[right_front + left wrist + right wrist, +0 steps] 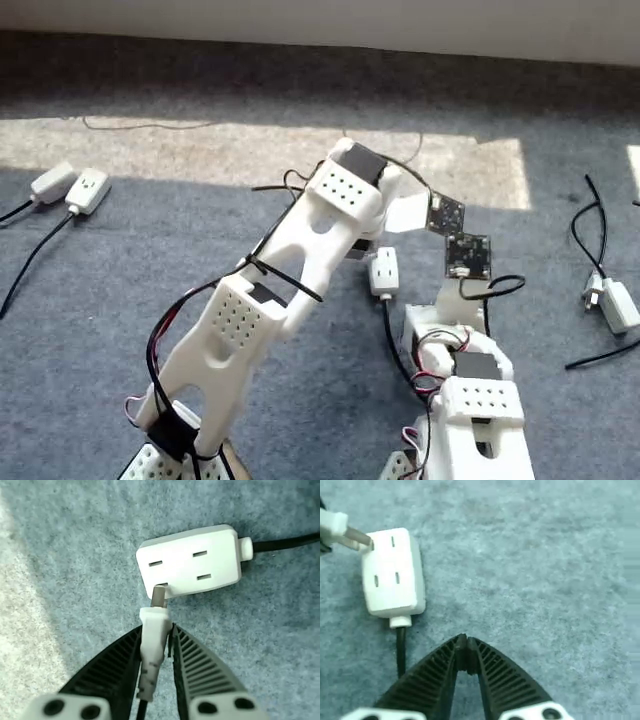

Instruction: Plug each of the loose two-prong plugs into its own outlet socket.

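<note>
On grey carpet [50,555] the left claw [157,630] pinches a plug [152,652], prongs [158,596] touching the outlet socket [192,562].

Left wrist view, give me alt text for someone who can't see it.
The black ribbed left gripper clamps a white two-prong plug, its metal prongs touching a corner slot of a white outlet block but not pushed home. The block, on a black cord, lies on grey carpet.
</note>
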`<state>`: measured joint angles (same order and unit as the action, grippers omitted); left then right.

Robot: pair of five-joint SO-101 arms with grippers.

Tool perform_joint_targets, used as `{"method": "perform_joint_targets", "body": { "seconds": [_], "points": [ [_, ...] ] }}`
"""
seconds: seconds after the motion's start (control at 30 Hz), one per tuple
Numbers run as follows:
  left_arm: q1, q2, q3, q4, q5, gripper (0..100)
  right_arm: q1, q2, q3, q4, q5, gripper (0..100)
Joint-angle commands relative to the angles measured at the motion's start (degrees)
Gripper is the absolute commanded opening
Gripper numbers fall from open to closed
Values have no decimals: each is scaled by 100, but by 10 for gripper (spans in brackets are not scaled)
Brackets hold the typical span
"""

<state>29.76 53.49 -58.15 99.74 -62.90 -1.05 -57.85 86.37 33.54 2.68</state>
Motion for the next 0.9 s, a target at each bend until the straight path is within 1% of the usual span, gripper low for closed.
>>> {"method": "perform_joint_targets", "body": {
  "seconds": [0.0,0.1,0.33,0.6,0.7,0.87],
  "points": [
    [163,-75,-31,44,-35,7,-453,13,57,-101,-9,9],
    [198,-75,-31,44,-53,7,-462,13,198,-330,-9,9],
    [48,-66,-13,44,-62,7,-470,13,198,-330,-9,9],
    [-549,-66,426,53,-79,7,-435,-22,207,-330,-9,9],
    [-787,-75,593,62,-281,7,-435,-22,207,-330,-18,9],
    [-980,-110,593,62,-308,7,-435,-22,207,-338,-18,9]
  ]
}}
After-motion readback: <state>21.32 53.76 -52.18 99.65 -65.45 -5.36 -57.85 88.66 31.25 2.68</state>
